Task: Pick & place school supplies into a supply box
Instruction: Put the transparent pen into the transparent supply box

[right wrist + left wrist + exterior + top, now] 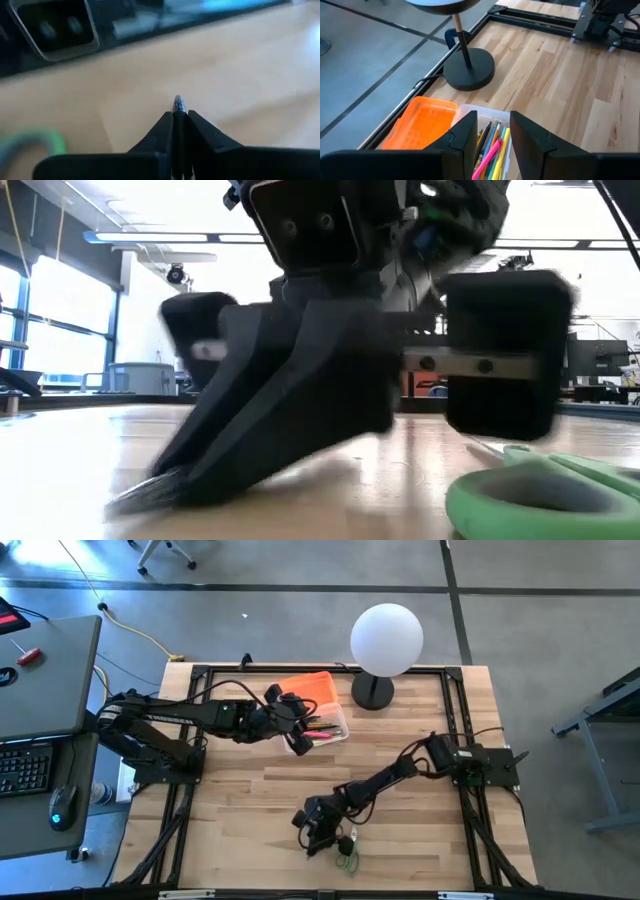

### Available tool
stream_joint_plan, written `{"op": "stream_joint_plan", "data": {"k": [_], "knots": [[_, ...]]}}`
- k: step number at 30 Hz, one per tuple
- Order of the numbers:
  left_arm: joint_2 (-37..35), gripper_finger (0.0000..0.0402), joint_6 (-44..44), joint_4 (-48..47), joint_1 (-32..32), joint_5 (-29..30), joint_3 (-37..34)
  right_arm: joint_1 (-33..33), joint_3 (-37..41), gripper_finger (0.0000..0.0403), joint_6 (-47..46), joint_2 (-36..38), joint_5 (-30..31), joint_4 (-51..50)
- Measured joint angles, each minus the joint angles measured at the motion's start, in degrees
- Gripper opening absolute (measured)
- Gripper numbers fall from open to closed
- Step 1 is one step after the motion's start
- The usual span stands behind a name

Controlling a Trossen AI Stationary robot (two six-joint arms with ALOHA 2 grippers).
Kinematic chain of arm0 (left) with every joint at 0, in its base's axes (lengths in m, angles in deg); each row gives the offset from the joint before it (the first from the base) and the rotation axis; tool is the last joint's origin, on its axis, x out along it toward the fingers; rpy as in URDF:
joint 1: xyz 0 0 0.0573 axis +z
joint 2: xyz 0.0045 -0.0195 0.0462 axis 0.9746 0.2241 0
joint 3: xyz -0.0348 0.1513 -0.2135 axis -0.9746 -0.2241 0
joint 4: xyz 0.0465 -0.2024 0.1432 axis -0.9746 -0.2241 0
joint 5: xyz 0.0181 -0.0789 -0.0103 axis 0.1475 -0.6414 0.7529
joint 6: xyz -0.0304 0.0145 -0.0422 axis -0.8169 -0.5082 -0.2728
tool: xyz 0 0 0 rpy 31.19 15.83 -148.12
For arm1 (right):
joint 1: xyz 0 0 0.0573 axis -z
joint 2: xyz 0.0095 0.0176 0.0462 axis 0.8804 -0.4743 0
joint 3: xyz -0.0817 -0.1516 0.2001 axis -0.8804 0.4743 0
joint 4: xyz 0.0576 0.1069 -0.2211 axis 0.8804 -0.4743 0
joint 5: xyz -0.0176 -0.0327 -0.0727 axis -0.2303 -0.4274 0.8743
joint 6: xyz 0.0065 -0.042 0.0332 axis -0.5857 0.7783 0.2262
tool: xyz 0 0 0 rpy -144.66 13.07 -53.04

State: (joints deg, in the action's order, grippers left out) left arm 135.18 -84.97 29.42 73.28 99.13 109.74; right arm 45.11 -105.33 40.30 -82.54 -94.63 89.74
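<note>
Two green scissors (pixel 346 855) loops just beside right claw (pixel 318 837), near table edge.

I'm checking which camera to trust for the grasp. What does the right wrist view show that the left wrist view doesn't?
Only the right wrist view shows the right gripper shut on a thin dark pen down at the table, with the blurred green scissors beside it.

Only the left wrist view shows the left gripper open over the supply box, pens and a pink marker inside, the orange lid and the lamp base.

Both show the wooden table.
</note>
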Motion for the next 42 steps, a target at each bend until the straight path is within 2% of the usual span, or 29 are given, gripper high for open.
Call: {"op": "stream_joint_plan", "data": {"k": [3,8,10,12,15,16,17,20,24,26,29,32,34,38,42], "knots": [[0.0,0.0145,-0.02,-0.61,0.0,0.0,0.0,0.19,0.15,0.0012,4.2,4.6,5.18,-3.85],[0.0,0.0145,-0.04,-0.64,0.0,0.18,0.0,0.23,-0.07,0.002,16.82,14.8,24.26,-13.45],[0.0,0.0145,-0.04,-0.67,0.0,0.6,0.0,1.51,-0.05,0.0019,19.4,17.65,28.37,-16.8],[0.0,0.0145,-0.6,-0.83,0.0,1.37,0.16,4.23,-0.02,0.0014,18.61,20.03,28.75,-19.78],[-0.31,0.0145,-2.02,-1.22,0.0,2.35,1.64,10.09,-0.04,0.0012,12.95,21.59,25.97,-22.26],[-0.45,0.0145,-3.82,-3.16,-0.06,6.86,2.44,11.4,0.6,0.0012,12.52,21.61,27.08,-21.49],[-0.6,0.0145,-5.34,-5.69,-0.07,9.84,3.12,12.89,1.65,0.0013,12.82,21.52,28.3,-19.96],[-0.79,0.0145,-6.39,-10.59,0.04,13.6,5.56,16.79,5.59,0.0017,11.89,21.38,31.1,-13.06],[-2.0,0.0145,-6.26,-13.9,-0.04,22.43,8.99,21.46,11.87,0.0019,11.08,21.3,28.17,-3.49],[-2.5,0.0145,-7.65,-16.29,-0.11,25.04,10.11,23.83,14.89,0.0018,11.24,21.17,27.48,2.42],[-2.7,0.0145,-8.95,-15.6,0.04,24.95,11.13,27.22,18.5,0.0018,7.84,21.37,24.75,10.94],[-2.75,0.0145,-8.99,-15.44,0.02,23.63,11.37,29.81,20.41,0.0022,5.06,20.71,21.33,15.02],[-2.74,0.0145,-8.99,-15.15,-0.02,23.7,11.37,30.43,20.49,0.0022,4.76,19.93,21.43,14.99],[-2.29,0.0145,-9.01,-13.1,0.0,23.74,11.39,30.29,19.0,0.0024,4.67,16.53,25.84,13.46],[-2.23,0.0145,-9.01,-11.3,0.0,23.61,11.41,29.45,17.43,0.0025,4.72,14.94,25.66,11.35]]}}
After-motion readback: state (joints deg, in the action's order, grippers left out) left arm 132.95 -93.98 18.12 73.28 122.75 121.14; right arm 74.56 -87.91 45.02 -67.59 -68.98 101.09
